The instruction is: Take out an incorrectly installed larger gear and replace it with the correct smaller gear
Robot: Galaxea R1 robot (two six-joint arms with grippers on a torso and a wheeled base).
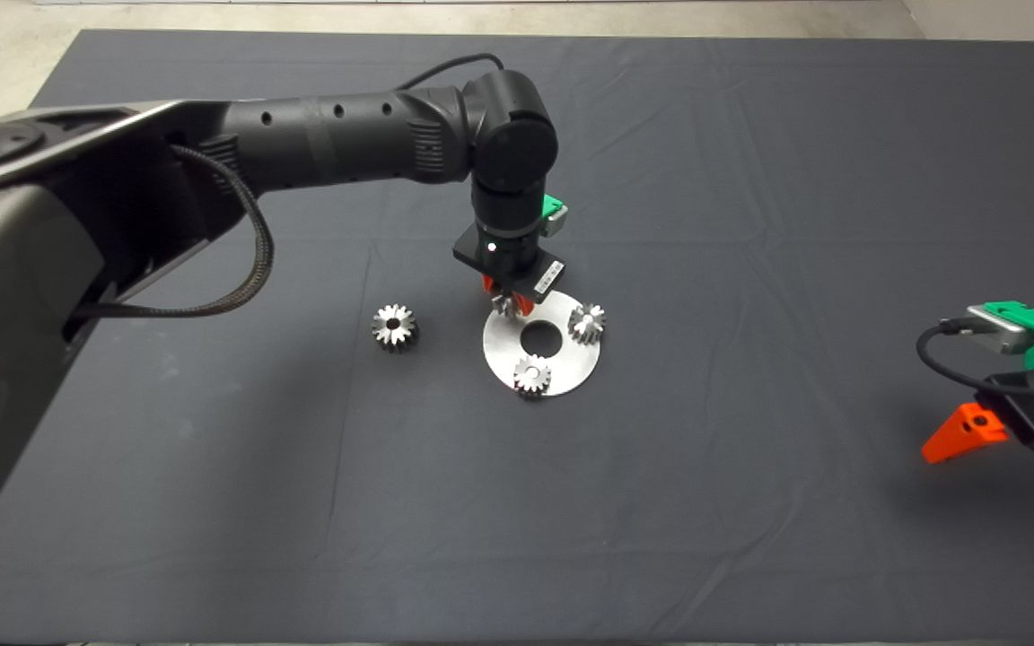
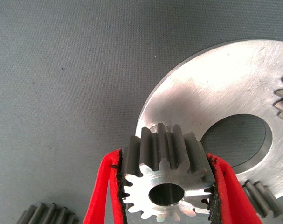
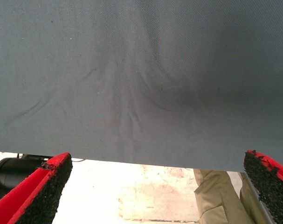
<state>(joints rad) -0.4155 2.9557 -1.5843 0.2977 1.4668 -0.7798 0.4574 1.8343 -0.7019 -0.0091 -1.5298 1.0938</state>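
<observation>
Left claw [image 2: 167,193] pinches the smaller gear [image 2: 165,179] over the disc [image 2: 216,88].

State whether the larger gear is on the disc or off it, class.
Off. The larger gear sits alone on the mat, apart from the disc; the left gripper holds a smaller gear at the disc's edge.

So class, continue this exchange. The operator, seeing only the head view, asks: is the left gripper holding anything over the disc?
Observer: Yes, the left gripper is shut on the smaller gear.
Operator: Where over the disc?
Observer: At the disc's rim, bore facing the wrist camera.
Operator: And the right gripper?
Observer: The right gripper is open above the mat edge; a person's leg shows beyond.
</observation>
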